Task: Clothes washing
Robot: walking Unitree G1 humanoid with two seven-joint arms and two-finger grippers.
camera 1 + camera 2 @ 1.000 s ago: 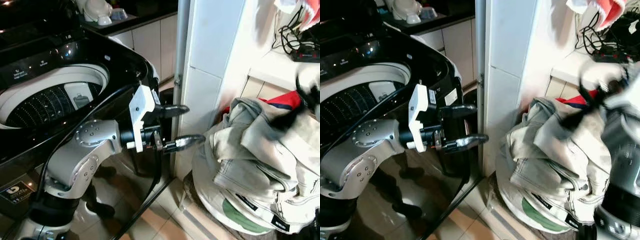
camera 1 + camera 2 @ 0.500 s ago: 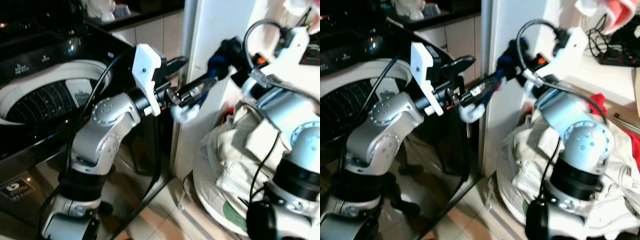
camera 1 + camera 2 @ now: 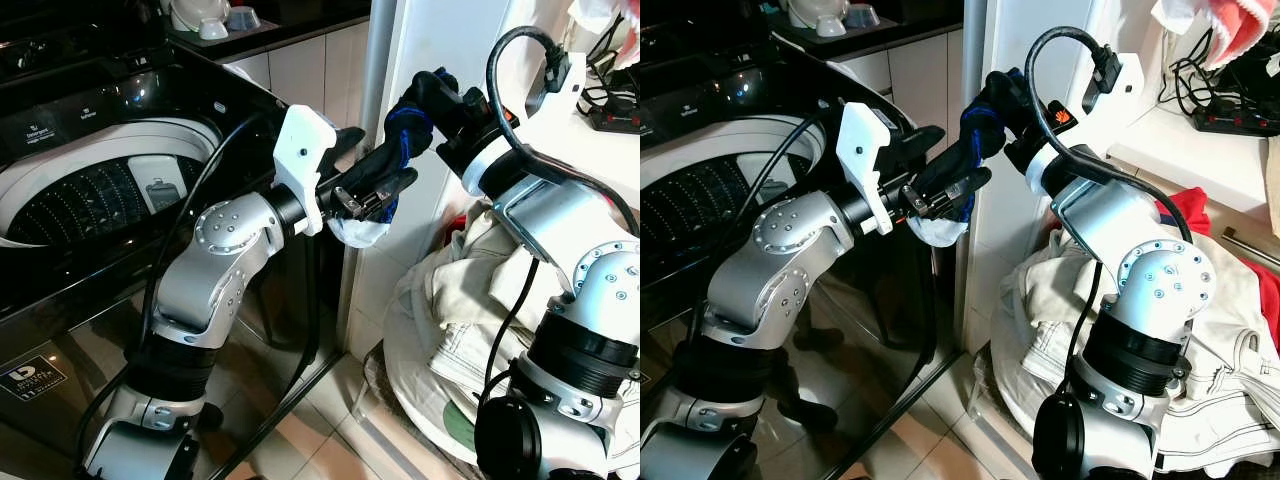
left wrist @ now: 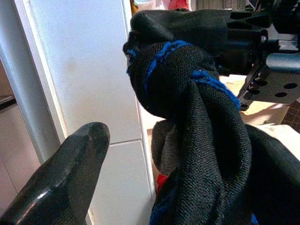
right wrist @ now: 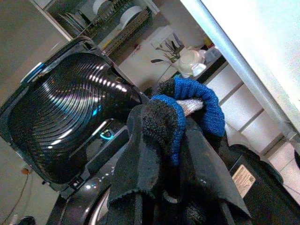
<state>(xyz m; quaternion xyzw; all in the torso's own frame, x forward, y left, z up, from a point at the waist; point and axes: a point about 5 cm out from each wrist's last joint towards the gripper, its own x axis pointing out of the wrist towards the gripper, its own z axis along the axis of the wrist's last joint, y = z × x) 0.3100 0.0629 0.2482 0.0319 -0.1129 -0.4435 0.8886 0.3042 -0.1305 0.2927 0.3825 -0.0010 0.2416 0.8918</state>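
Observation:
A black garment with blue trim hangs in mid air beside the white wall corner, a white bit of cloth showing under it. My right gripper is shut on the garment's upper end; the cloth is pinched between its fingers in the right wrist view. My left gripper stands open around the lower part. In the left wrist view, one black finger is apart from the cloth, which hides the other finger. The top-loading washing machine's open drum lies to the left.
A pile of pale clothes fills a white basket at the lower right, with a red piece behind it. A white wall corner and metal pipe stand between machine and basket. A shelf with cables is at the far right.
My right arm has swung from the clothes pile to the left gripper, carrying the black and blue garment. My left arm has risen to meet it.

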